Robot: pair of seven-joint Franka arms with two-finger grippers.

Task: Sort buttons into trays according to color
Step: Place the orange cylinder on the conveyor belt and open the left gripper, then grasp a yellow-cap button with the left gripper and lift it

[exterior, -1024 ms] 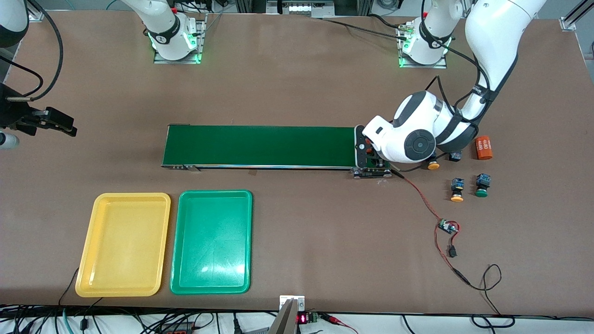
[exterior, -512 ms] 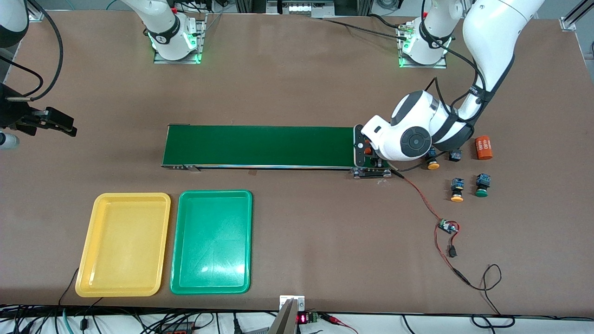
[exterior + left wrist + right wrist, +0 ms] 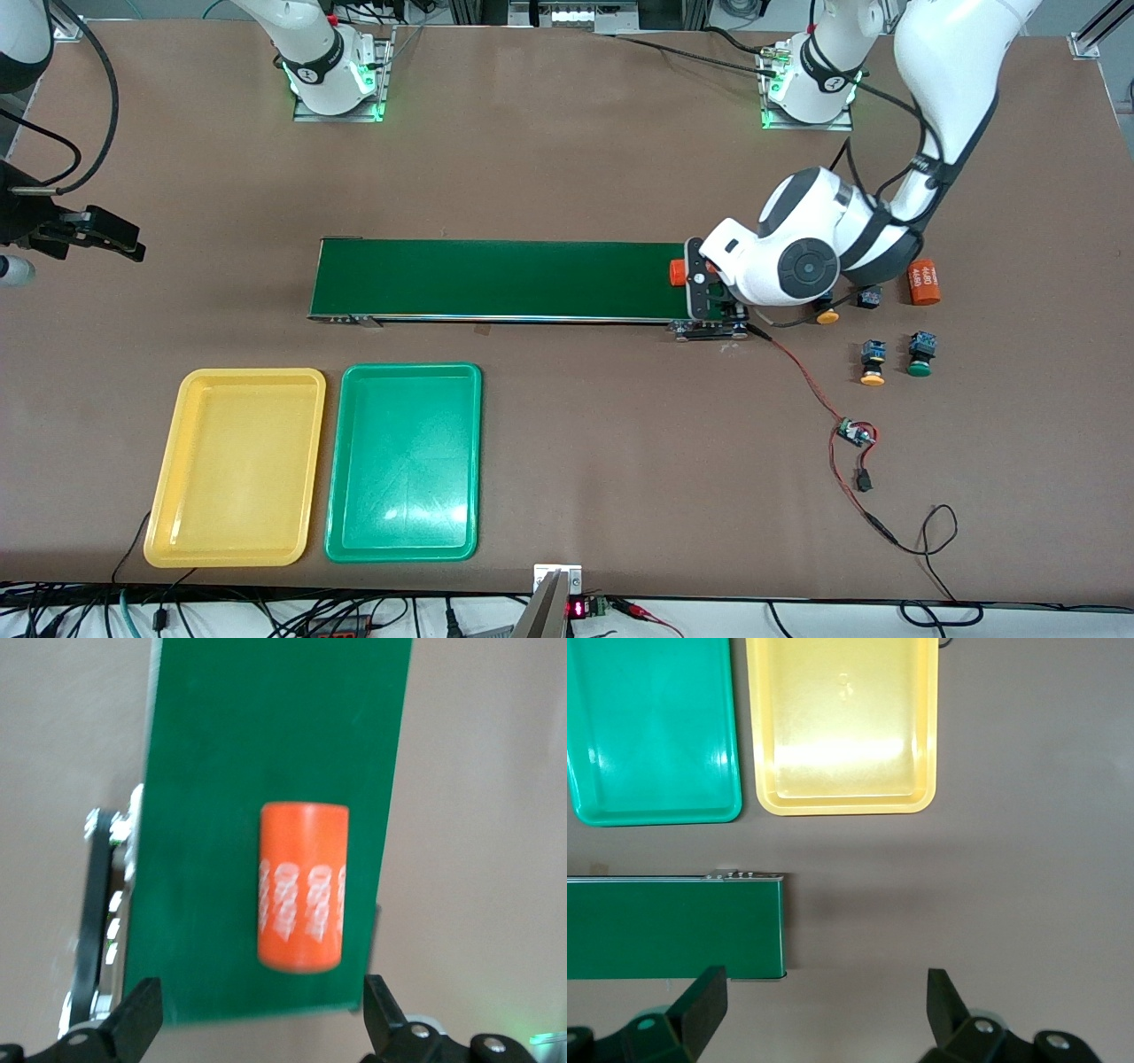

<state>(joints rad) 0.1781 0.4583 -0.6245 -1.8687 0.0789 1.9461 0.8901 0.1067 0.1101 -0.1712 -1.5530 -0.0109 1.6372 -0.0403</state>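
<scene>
Three buttons show whole near the left arm's end of the table: a yellow-orange one (image 3: 873, 364), a green one (image 3: 920, 354), and a second yellow-orange one (image 3: 827, 315) half under the left arm. A fourth black-and-blue body (image 3: 869, 298) shows no cap. The yellow tray (image 3: 251, 375) and green tray (image 3: 412, 369) lie empty near the front camera; both also show in the right wrist view, yellow (image 3: 842, 804) and green (image 3: 656, 815). My left gripper (image 3: 262, 997) is open and empty over the conveyor's end. My right gripper (image 3: 124, 244) waits open and empty, also seen in its wrist view (image 3: 824, 988).
An orange cylinder with white print (image 3: 301, 897) lies on the dark-green conveyor belt (image 3: 496, 279), just ahead of the left gripper's fingers. A second orange cylinder (image 3: 923, 282) lies by the buttons. A red-and-black cable with a small board (image 3: 855, 434) runs from the conveyor's end toward the front camera.
The left hand has drawn back a little toward the left arm's end. The orange cylinder, before held in the hand, now lies free on the belt. The right arm has not moved.
</scene>
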